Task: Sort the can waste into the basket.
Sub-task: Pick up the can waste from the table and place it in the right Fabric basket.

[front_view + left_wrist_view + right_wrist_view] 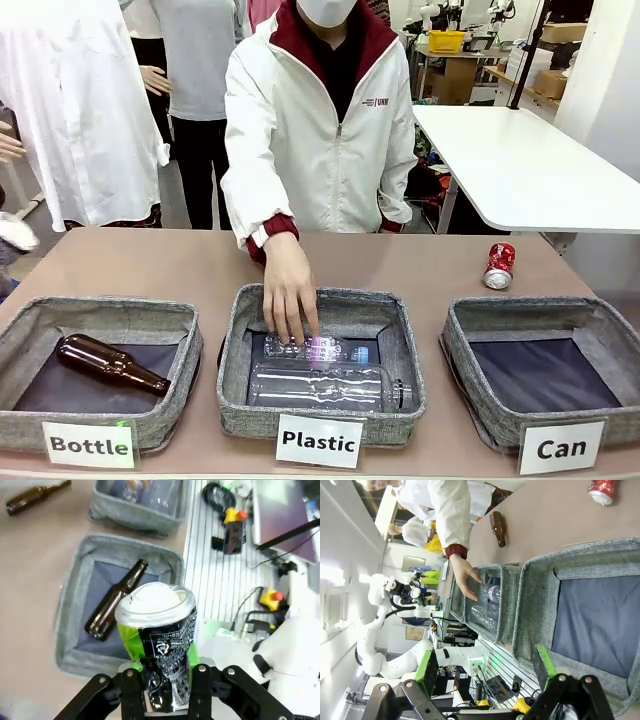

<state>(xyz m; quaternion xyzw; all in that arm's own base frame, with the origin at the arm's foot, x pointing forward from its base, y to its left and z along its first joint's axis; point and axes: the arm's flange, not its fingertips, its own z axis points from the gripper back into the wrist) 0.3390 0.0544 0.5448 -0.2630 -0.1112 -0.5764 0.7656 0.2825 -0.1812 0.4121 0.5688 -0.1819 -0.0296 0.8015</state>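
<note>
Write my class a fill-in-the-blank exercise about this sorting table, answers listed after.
1. The person's hand reaches into the middle basket, labelled ____.
2. The red can lies on the table beyond the right-hand basket, labelled ____.
3. The dark can is held by the ____ gripper.
Missing words: Plastic; Can; left.

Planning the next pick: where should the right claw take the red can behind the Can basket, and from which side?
Probably mid-body, from straight above. The red can seems to lie on its side on the table, silver end toward the robot, just beyond the Can basket's far wall, so a low approach would meet that wall. Close across its sides, not its ends.
</note>
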